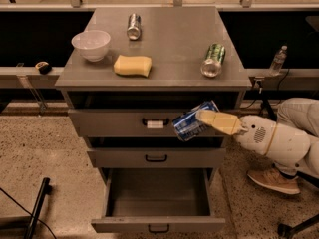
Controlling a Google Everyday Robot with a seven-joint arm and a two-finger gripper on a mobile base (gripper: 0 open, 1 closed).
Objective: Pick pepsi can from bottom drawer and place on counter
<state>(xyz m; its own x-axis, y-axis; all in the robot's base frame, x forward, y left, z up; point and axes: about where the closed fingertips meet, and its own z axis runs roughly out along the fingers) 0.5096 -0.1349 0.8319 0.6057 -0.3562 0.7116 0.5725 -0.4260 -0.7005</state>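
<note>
My gripper is shut on the pepsi can, a dark blue can with white markings. It holds the can tilted in the air in front of the top drawer, just under the counter's front edge on the right side. The white arm reaches in from the right. The bottom drawer is pulled open below and nothing shows inside it.
On the counter lie a white bowl, a yellow sponge, a silver can on its side and a green-patterned can near the right front edge. A shoe and leg are on the floor at the right.
</note>
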